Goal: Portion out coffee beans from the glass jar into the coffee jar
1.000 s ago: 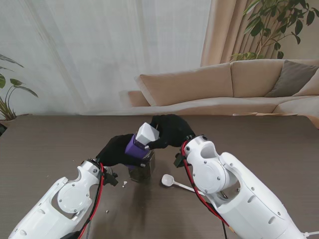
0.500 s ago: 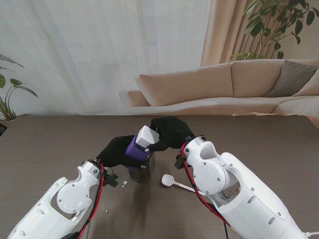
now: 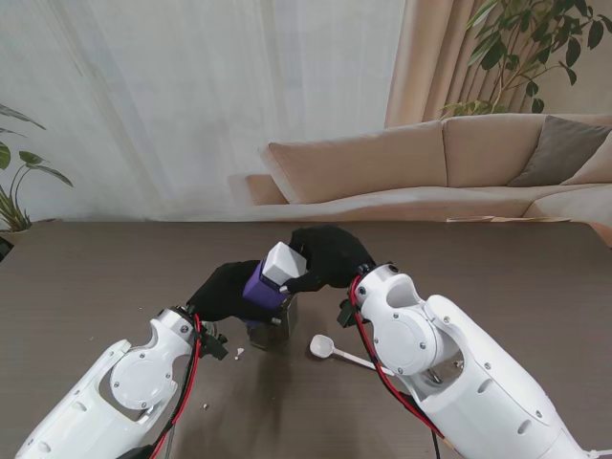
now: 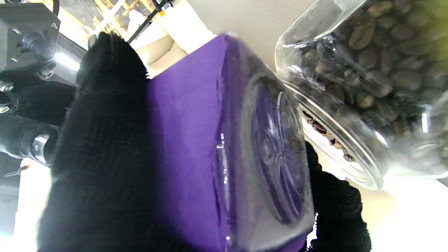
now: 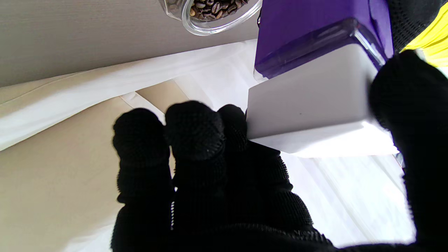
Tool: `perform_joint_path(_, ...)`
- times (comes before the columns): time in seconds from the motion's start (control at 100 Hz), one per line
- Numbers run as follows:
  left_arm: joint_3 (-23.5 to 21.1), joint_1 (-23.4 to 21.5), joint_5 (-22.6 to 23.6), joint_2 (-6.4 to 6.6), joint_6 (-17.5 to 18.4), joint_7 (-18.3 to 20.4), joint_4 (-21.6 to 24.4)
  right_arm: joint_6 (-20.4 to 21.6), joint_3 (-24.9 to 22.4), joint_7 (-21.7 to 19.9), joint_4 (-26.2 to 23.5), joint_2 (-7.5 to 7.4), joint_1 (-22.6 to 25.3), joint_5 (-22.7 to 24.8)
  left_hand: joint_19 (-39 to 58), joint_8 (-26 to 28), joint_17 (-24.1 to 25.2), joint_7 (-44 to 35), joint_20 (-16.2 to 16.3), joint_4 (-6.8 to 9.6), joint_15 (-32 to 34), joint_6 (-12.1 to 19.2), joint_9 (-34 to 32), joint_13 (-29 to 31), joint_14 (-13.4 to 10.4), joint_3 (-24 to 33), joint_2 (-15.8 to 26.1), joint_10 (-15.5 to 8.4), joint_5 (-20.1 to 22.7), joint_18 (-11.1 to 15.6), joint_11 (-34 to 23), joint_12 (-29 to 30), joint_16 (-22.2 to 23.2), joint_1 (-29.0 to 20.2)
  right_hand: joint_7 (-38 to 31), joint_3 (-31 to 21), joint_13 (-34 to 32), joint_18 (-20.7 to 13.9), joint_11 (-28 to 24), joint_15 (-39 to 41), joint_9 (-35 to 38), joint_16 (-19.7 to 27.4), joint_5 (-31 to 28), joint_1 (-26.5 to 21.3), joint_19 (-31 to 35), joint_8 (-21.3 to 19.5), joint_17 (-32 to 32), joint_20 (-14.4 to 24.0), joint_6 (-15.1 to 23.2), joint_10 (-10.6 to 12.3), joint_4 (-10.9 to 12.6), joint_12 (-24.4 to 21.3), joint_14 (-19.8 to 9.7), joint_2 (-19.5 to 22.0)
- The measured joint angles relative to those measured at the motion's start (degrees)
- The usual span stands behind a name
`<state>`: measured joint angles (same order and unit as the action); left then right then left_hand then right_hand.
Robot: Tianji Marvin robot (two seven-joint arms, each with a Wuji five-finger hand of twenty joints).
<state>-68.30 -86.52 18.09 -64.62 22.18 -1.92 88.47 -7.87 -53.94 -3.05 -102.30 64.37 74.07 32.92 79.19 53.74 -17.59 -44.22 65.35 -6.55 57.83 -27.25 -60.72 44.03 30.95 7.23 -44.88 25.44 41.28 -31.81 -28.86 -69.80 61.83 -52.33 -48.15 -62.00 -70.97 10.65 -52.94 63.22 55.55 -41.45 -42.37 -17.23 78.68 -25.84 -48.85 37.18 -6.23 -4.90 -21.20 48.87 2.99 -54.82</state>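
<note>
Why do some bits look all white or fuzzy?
Left wrist view: bright light washes out the corner by the glass jar, and the close purple coffee jar looks soft. Right wrist view: the white lid and background glare; the right hand is blurry.

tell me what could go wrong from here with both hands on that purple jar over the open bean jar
1. The purple square coffee jar is held tilted in the air by the left hand; if the right hand tugs the white square lid, the jar may slip.
2. The open glass jar of coffee beans stands right beneath; a drop could tip it and spill beans.
</note>
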Motion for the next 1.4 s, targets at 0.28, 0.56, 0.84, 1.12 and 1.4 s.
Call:
perform_joint_path(0.28,-0.02,0.07,0.01,-0.03,0.06,-0.06,0.18,0.41,-0.68,-0.88,-0.80,-0.28,0.56,0.95,0.00,0.00,0.00,0.00,0.00,0.00,0.00,0.00,0.00,0.00,0.00,0.00,0.00,0.00,0.00,0.00,0.00,0.00,0.00,0.00,3.60,-0.01,3.92,0.57,0.88,-0.44,-6.41,0.00,1.80,3.16,0.00,-6.69,0.67,0.00,0.13,0.61,8.14,-2.28,0.39,4.75)
perform_joint_path(0.56,-0.09,0.05,0.02,-0.03,0.04,-0.10,0.22,0.70,-1.15,-2.47,-1.21,-0.65,0.61,0.96,0.00,0.00,0.00,0.00,0.00,0.00,0.00,0.00,0.00,0.00,0.00,0.00,0.00,0.00,0.00,0.00,0.00,0.00,0.00,0.00,5.46,1.16,9.34,0.65,2.38,-2.22,-12.01,0.06,6.00,3.40,-0.78,-7.08,0.87,0.06,1.55,0.69,10.01,-3.99,1.45,8.05)
perform_joint_path(0.84,-0.23,-0.03,0.06,-0.03,0.06,-0.23,0.33,0.65,-1.15,-2.98,-1.60,-0.86,0.82,0.83,0.00,0.00,0.00,0.00,0.00,0.00,0.00,0.00,0.00,0.00,0.00,0.00,0.00,0.00,0.00,0.00,0.00,0.00,0.00,0.00,6.40,2.14,12.68,0.69,2.20,-3.36,-16.06,0.46,10.96,2.27,-1.64,-7.08,0.89,1.30,2.89,0.73,11.21,-4.51,2.01,10.47)
perform_joint_path(1.12,-0.50,-0.30,0.11,-0.04,0.05,-0.34,0.63,0.60,-1.05,-3.85,-1.79,-0.97,0.93,0.58,0.00,0.00,0.00,0.00,0.00,0.00,0.00,0.00,0.00,0.00,0.00,0.00,0.00,0.00,0.00,0.00,0.00,0.00,0.00,0.00,10.34,5.48,15.57,1.33,2.96,-4.61,-19.17,0.58,16.88,2.28,-2.40,-2.11,0.93,1.79,3.72,0.74,11.81,-6.50,3.28,13.96)
perform_joint_path(1.4,-0.71,-0.51,0.11,-0.03,0.01,-0.31,0.87,0.44,-0.86,-4.27,-1.81,-1.04,0.89,0.11,0.00,0.00,0.00,0.00,0.00,0.00,0.00,0.00,0.00,0.00,0.01,0.00,0.00,0.00,0.00,0.00,0.00,0.00,0.00,0.00,12.96,9.79,16.76,1.44,3.73,-4.89,-22.19,0.58,21.14,2.35,-3.18,2.60,0.94,2.74,1.20,0.75,12.40,-7.62,4.24,17.31)
